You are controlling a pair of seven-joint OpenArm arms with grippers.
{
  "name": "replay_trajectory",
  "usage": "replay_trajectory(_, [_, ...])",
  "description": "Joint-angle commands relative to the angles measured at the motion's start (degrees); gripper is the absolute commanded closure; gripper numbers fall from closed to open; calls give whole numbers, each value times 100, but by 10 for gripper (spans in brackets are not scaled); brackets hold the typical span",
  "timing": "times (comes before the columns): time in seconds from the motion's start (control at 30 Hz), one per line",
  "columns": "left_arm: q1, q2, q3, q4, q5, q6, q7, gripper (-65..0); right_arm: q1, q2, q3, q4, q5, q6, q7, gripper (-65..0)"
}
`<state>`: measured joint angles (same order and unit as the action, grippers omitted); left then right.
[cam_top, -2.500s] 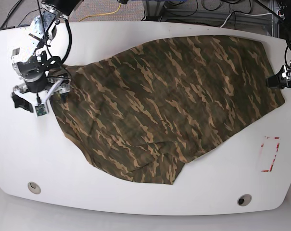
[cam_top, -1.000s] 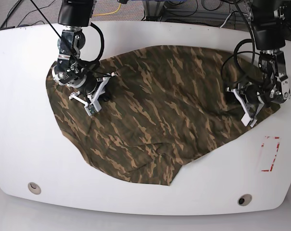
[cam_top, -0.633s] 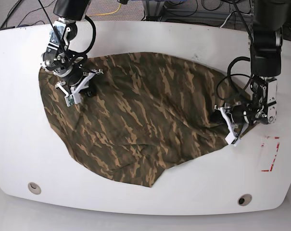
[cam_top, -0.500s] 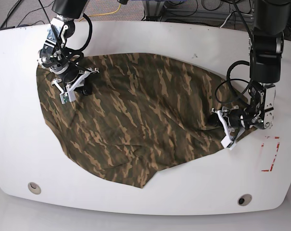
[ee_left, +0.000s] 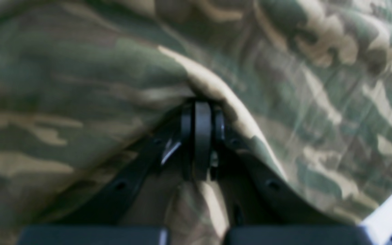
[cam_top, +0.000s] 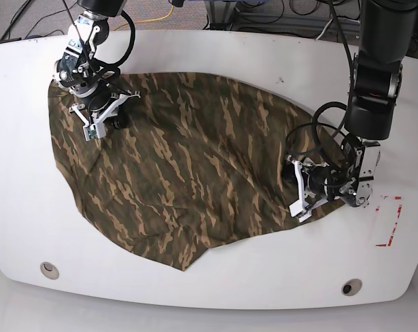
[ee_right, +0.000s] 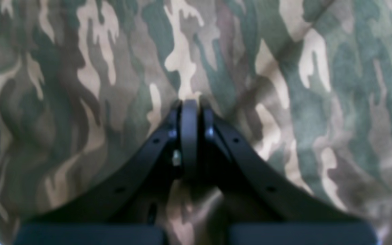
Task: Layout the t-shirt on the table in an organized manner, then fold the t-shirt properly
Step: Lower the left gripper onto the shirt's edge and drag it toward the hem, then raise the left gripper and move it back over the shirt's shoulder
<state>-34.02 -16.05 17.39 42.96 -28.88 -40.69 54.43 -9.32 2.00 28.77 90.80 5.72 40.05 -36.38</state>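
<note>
Taking the red outline mark near the table's front edge as the reference, the left gripper sits just left of it and slightly farther back, low over the near-right hem of the t-shirt. In the left wrist view its jaws are pressed together with a ridge of camouflage cloth pinched between the black fingers, so it holds the garment. The t-shirt lies spread but skewed across the tabletop, running from beside the mark diagonally back to the far-left corner, with a loose point hanging toward the front edge. Farthest from the mark, the right gripper rests on the far-left portion of the cloth; the right wrist view shows its jaws equally closed, with fabric gathered at the tips, so it too grips the t-shirt. Risk assessment: both pinches appear shallow, and a hard pull could let the cloth slip from either grip; uneven travel of the two arms would likely twist the garment further rather than square it, and the far-left edge, already near the table rim, could slide off. Against the base view half a second earlier, the whole garment has shifted leftward, the left gripper has moved farther from the mark, and the right gripper has travelled back toward the far-left corner.
</note>
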Motion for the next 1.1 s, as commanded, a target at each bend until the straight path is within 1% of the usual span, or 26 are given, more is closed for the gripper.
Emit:
replay_trajectory(0.0, [-172, -175, -196, 51, 440, 69, 548, 0, -4, 42, -34, 331, -31, -5, -6, -24])
replay_trajectory(0.1, [-172, -395, -504, 508, 440, 69, 829, 0, -4, 42, -174, 533, -40, -5, -15, -24])
replay_trajectory(0.13, [-163, -500, -679, 834, 440, 69, 987, 0, 14, 42, -262, 603, -40, -5, -15, -24])
replay_trajectory(0.23, [-110, -641, -987, 1484, 440, 69, 1383, 0, 31, 51, -394, 682, -40, -5, -15, -24])
replay_trajectory(0.43, [312, -755, -1875, 2856, 431, 69, 2499, 0, 31, 59, -631, 849, -40, -5, -15, -25])
replay_trajectory(0.53, [655, -764, -2288, 3541, 431, 69, 2557, 0, 14, 68, -798, 999, -40, -5, -15, -25])
replay_trajectory(0.6, [1059, -781, -2482, 3972, 431, 69, 2557, 0, 5, 68, -948, 1113, -40, -5, -15, -27])
replay_trajectory(0.73, [1868, -957, -2587, 4631, 431, 69, 2557, 0, -4, 68, -1220, 1262, -48, -5, -15, -27])
replay_trajectory(0.87, [2659, -940, -2605, 4992, 414, 69, 2557, 0, 22, 77, -1326, 1245, -48, -5, -15, -27])
replay_trajectory(1.0, [3178, -922, -2666, 5115, 53, 69, 2557, 0, 22, 77, -1352, 1245, -48, -5, -15, -27])
replay_trajectory(1.07, [3424, -887, -2895, 5124, -211, 69, 2557, 0, 22, 59, -1361, 1245, -48, -5, -15, -27])
